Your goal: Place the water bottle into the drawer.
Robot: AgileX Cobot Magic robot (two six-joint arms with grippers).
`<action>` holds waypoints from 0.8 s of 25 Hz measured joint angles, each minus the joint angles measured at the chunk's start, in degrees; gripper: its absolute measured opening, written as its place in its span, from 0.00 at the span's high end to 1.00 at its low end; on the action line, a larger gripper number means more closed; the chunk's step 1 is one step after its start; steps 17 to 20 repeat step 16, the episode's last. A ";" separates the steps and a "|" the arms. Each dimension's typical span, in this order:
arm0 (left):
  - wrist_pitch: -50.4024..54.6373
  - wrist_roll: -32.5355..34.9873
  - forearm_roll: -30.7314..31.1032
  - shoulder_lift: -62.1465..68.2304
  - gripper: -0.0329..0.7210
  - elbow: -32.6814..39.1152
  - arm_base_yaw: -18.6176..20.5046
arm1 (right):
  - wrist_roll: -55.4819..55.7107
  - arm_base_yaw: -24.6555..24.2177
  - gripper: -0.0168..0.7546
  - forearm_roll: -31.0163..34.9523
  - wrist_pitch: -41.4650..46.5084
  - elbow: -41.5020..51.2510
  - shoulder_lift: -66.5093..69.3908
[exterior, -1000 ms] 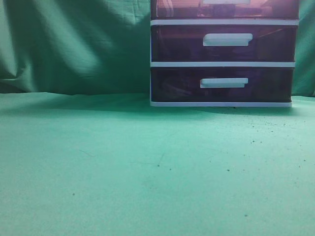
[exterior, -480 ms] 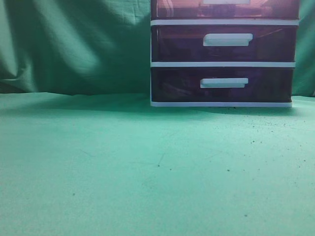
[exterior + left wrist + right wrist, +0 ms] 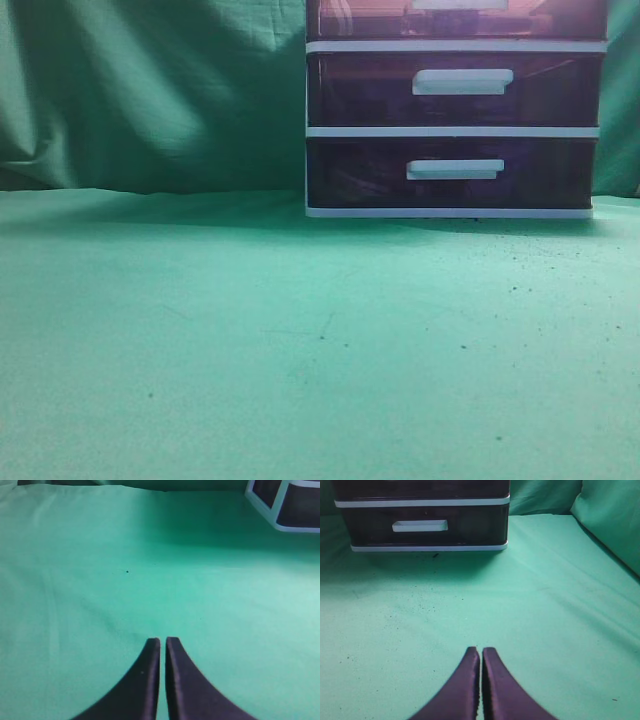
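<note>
Both grippers, left (image 3: 163, 641) and right (image 3: 480, 650), hover well back from the cabinet (image 3: 455, 130), jaws pinched empty, drawer (image 3: 455, 20) closed, no bottle visible.

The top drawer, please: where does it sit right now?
In the exterior view, the top drawer sits at the upper right, cut off by the frame's top edge, directly above the middle drawer of the white-framed cabinet.

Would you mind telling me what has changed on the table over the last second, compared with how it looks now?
Nothing has visibly changed. The cabinet stands in the same place on the green cloth, its drawers all shut as before, and no arm or bottle has come into the exterior view.
</note>
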 joint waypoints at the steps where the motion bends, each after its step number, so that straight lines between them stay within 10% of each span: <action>1: 0.08 0.30 0.00 0.00 0.96 0.00 0.00 | 0.04 0.00 0.98 0.00 0.00 0.00 0.00; 20: 0.08 0.52 0.00 0.00 0.96 0.00 0.00 | 0.13 0.00 0.98 0.00 0.00 0.00 0.00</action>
